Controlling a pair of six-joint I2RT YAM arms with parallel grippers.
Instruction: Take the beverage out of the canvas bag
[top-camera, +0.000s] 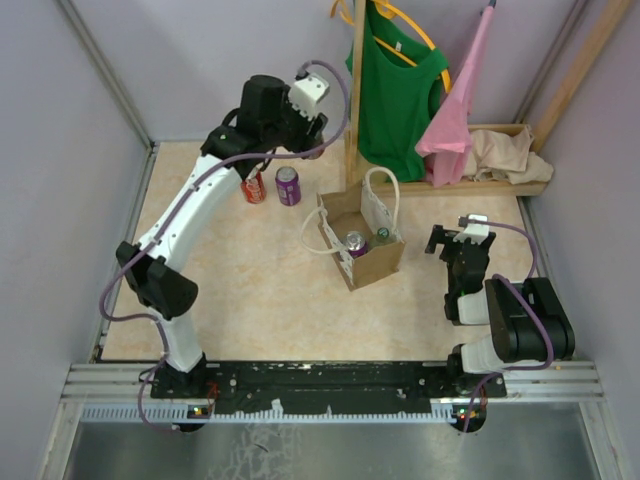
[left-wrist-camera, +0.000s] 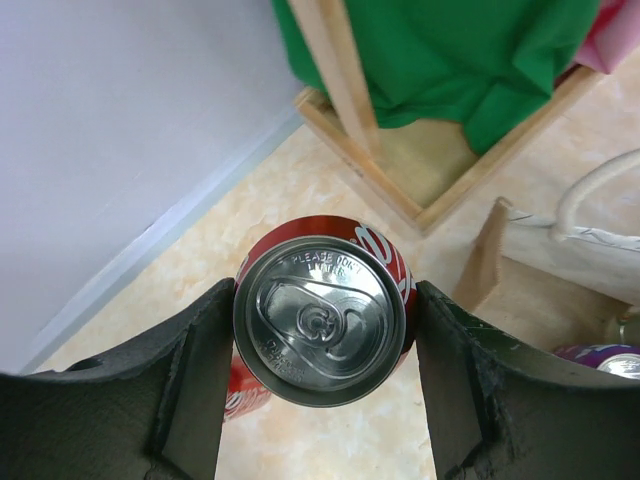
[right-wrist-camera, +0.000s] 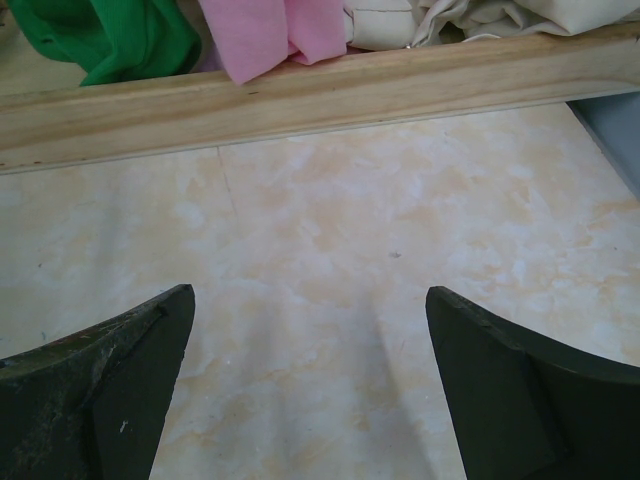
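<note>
Red and silver fill the left wrist view: a red can (left-wrist-camera: 322, 325) sits between the two dark fingers (left-wrist-camera: 195, 385) of the left gripper (left-wrist-camera: 325, 290). Its pull-tab top faces the camera. Both fingers lie against the can's sides, so the gripper is closed on it at about three-quarters of its spread. From above, the can is held over the back left part of the table (top-camera: 250, 300), under the outstretched left arm. Its base is well off the surface.

Below it, to its left, stands a purple can (top-camera: 288, 186), upright and apart from the gripper.

The canvas bag (top-camera: 375, 262) stands near the middle of the table, well clear of both of those cans, with its mouth open upward. Its white rope handles (top-camera: 381, 190) rise on opposite sides. Inside it are a second purple can (top-camera: 356, 241) and a green-topped bottle (top-camera: 383, 236), side by side.

The right gripper (right-wrist-camera: 308, 292) hovers over bare table to the right of the bag, its jaws spread wide with nothing between them.

Behind the bag is a wooden rack (top-camera: 354, 100) with a green shirt (top-camera: 395, 90) and a pink garment (top-camera: 455, 120) hanging from it. A beige cloth heap (top-camera: 505, 155) lies on the rack's base.
</note>
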